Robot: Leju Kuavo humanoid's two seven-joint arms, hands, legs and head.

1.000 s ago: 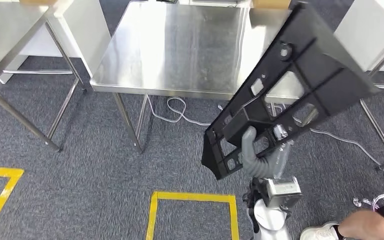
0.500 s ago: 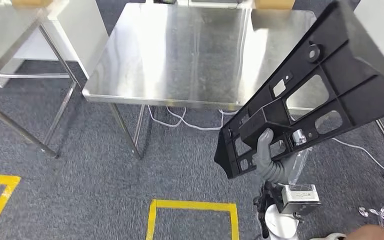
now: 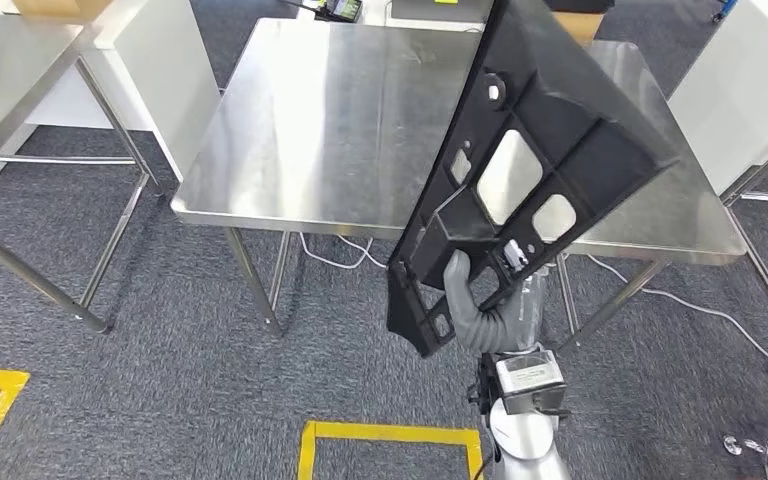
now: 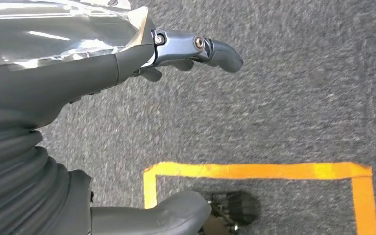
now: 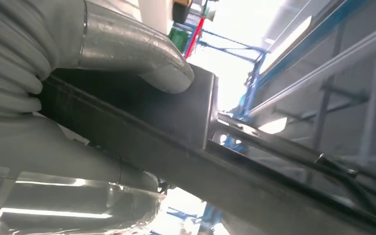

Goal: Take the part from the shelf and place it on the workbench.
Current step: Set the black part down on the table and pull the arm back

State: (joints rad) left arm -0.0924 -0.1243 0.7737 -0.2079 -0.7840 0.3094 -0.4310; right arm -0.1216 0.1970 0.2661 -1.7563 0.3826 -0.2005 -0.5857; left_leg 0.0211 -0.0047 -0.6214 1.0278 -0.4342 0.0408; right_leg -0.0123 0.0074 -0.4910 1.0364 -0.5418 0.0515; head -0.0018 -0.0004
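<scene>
The part [image 3: 540, 150] is a large black flat panel with ribs and several cut-outs. My right hand [image 3: 468, 300] grips its lower end from underneath and holds it up, steeply tilted. Its upper half hangs over the front right of the steel workbench [image 3: 330, 130]; its lower corner juts out over the carpet in front of the bench. Close up in the right wrist view, the thumb [image 5: 142, 54] presses on the part's dark edge [image 5: 176, 127]. My left hand [image 4: 78, 93] hangs over the carpet, its fingers [image 4: 210, 46] and thumb [image 4: 166, 215] apart with nothing between them.
A second steel table [image 3: 10, 80] stands at the left, with a white cabinet [image 3: 170, 60] between it and the workbench. Cables [image 3: 340, 258] lie on the carpet under the bench. Yellow floor tape [image 3: 390, 435] marks a box near my feet. A black device [image 3: 335, 10] sits at the bench's far edge.
The whole view has shifted, bringing the workbench closer. The part has swung left and more upright in my right hand, now overlapping the benchtop. The person's shoe at lower right has left the view.
</scene>
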